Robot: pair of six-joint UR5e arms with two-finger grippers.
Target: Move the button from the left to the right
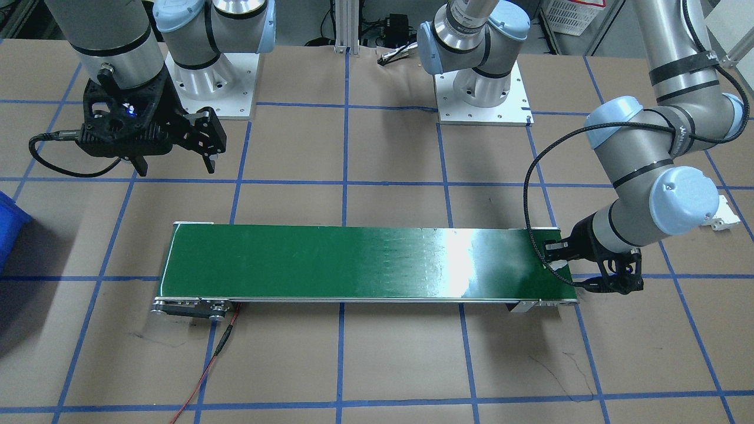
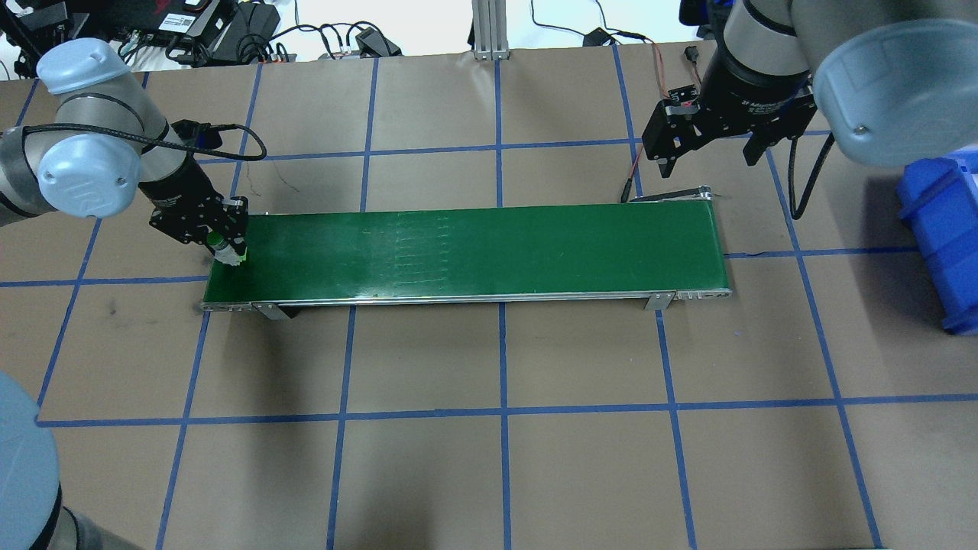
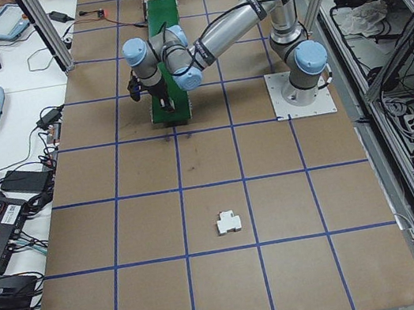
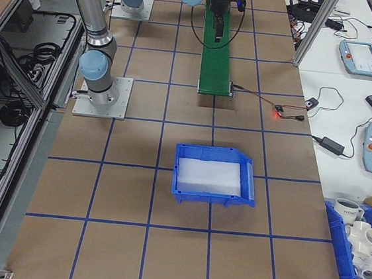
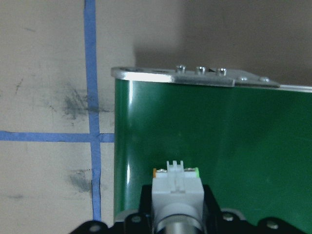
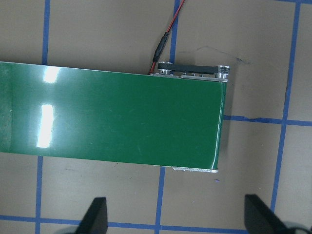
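The button (image 5: 177,187), a white and light-green block, sits between the fingers of my left gripper (image 5: 177,214), which is shut on it. Seen from overhead, the button (image 2: 228,253) and left gripper (image 2: 226,243) are over the left end of the green conveyor belt (image 2: 474,248). I cannot tell whether the button touches the belt. My right gripper (image 2: 710,156) hangs open and empty behind the belt's right end. Its fingertips frame the bottom of the right wrist view, with the belt's end (image 6: 146,119) above them. In the front-facing view the right gripper (image 1: 175,166) is at upper left.
A blue bin (image 2: 943,229) stands on the table beyond the belt's right end. A white circuit breaker (image 3: 228,222) lies on the table far to the left. A red wire (image 1: 206,365) runs from the belt's motor end. Blue tape lines grid the brown table.
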